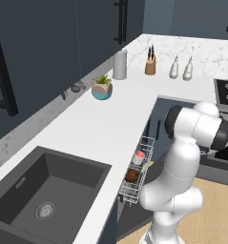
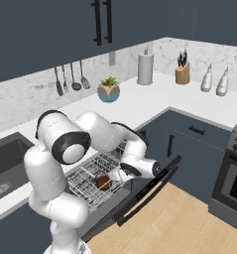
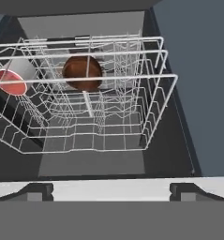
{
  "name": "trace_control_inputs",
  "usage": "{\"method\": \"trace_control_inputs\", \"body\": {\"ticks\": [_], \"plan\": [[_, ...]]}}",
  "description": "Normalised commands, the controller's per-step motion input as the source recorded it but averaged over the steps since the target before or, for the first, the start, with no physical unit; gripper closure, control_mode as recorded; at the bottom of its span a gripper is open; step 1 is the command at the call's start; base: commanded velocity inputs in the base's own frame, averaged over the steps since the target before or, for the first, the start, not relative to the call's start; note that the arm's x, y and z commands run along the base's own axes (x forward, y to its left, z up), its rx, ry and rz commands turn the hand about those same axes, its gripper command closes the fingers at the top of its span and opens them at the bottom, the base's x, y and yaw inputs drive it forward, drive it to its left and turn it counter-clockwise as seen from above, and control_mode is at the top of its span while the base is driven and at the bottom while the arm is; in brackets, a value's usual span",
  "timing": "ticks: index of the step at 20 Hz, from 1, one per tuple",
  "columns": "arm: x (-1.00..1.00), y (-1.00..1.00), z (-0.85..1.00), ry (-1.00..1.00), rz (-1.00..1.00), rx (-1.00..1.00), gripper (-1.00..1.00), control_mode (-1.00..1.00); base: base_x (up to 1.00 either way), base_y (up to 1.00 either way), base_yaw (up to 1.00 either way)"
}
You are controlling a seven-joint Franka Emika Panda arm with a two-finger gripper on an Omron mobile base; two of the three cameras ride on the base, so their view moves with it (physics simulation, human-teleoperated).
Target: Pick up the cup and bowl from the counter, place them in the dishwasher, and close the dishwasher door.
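Crockery is being carried in the pulled-out wire rack (image 3: 85, 112) of the dishwasher (image 2: 140, 193): the bowl (image 3: 83, 72) and the cup (image 3: 12, 79) are both being held inside it, apart from each other. In the hand view the dark reddish-brown bowl is being shown tipped on its side among the tines near the far middle of the rack, while the cup, lying over with its red inside turned toward the camera, is being shown at the rack's far left corner. From the left base view the cup (image 1: 139, 157) is being seen farther along the rack than the bowl (image 1: 131, 176), and from the right base view the bowl (image 2: 103, 182) is being seen in the middle of the basket. The dishwasher door (image 2: 145, 191) is being left folded down and open beneath the rack. The gripper (image 3: 111, 190) is being held just outside the near edge of the rack, its jaws being kept spread wide with nothing between them. The white surface (image 1: 101, 128) is being shown with a potted plant (image 1: 102, 87), a grey canister (image 1: 119, 64), a knife block (image 1: 150, 62) and two bottles (image 1: 181, 68) along its far side, and a dark sink (image 1: 44, 190) at its near left.
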Motion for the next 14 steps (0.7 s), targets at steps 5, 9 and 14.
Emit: {"method": "trace_control_inputs", "body": {"ticks": [5,9,14], "plan": [[-0.35,-1.00,0.74,0.02,-0.04,0.18,-1.00,-1.00,0.00,0.00,0.00],[-0.46,-1.00,-0.13,0.00,-0.05,0.16,-1.00,-1.00,0.00,0.00,0.00],[-0.61,-1.00,-0.62,-0.02,-0.02,0.21,-1.00,-1.00,0.00,0.00,0.00]]}}
